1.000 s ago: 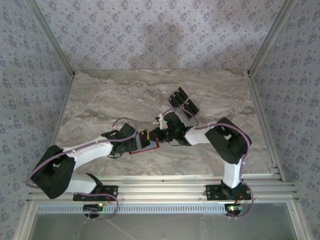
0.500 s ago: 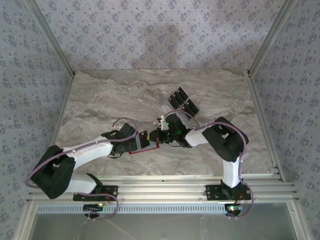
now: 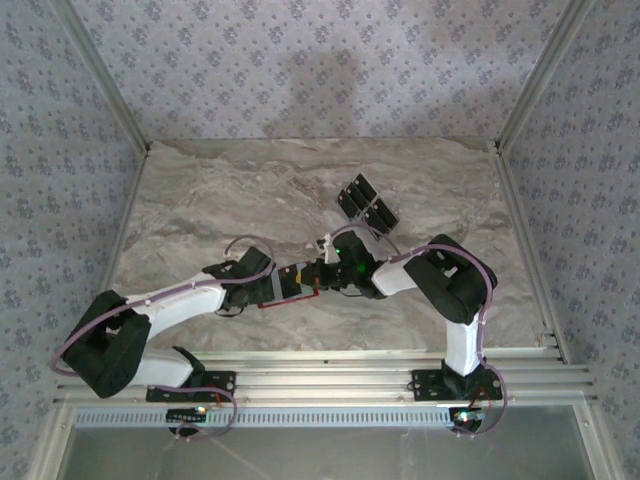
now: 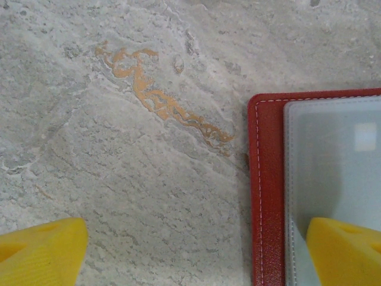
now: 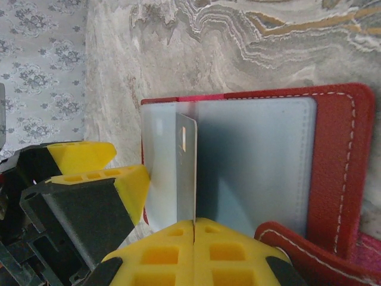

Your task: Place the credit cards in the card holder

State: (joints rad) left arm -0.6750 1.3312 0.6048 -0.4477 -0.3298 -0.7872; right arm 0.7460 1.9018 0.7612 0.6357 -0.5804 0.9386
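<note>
Between floral walls point(image 3: 300, 60), marbled grey tabletop point(image 3: 220, 190) under card holder point(image 4: 265, 190)

Even, soft light; glare on card holder point(image 4: 324, 179).

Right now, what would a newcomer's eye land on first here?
The open red wallet in the middle of the table, with the right pincer shut on a card standing edge-on over its grey lining. The left pincer straddles the wallet's edge, open wide; a few black cards sit farther back.
</note>
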